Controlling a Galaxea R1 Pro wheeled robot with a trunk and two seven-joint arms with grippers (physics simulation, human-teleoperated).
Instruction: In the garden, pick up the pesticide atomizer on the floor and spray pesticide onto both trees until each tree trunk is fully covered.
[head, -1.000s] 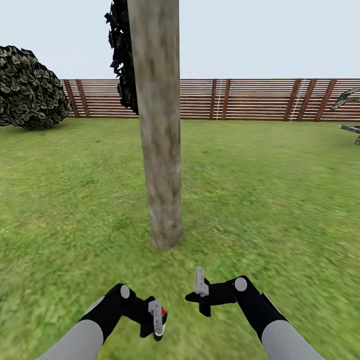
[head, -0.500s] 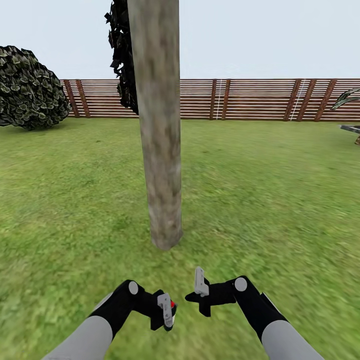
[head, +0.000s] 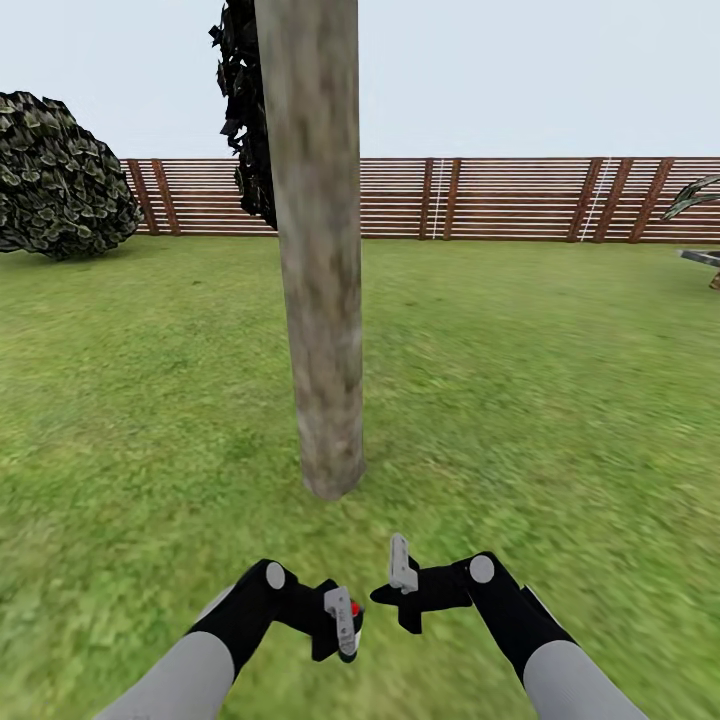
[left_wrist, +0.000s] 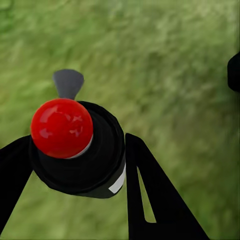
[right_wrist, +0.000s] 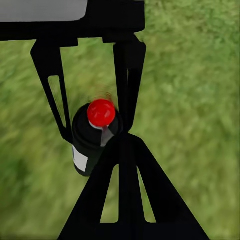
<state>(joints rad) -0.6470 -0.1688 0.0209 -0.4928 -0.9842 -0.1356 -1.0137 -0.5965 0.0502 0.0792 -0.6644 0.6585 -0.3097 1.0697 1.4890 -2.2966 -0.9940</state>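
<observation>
From the head camera I've got the tree trunk (head: 322, 250) dead ahead, rising out of the lawn (head: 540, 380) with the slat fence (head: 520, 198) behind it. Both arms are low in front of me. The left gripper (head: 343, 618) carries the pesticide atomizer (head: 352, 611) — just a red dot and a dark sliver beside the pale camera mount from here — held short of the trunk's base, which I judge is a staging pose before spraying. The right gripper (head: 400, 572) sits just beside it, carrying nothing.

Left wrist camera: the atomizer (left_wrist: 77, 150) sits between the two black fingers (left_wrist: 155, 195), jaws clamped on its dark body, red cap toward the lens, grey nozzle tab (left_wrist: 68, 83) jutting out over grass.

Right wrist camera: I'm looking past my own closed-together fingers (right_wrist: 125, 185) at the left gripper (right_wrist: 92, 125) holding the bottle (right_wrist: 92, 135) — handy for watching the nozzle's aim.
</observation>
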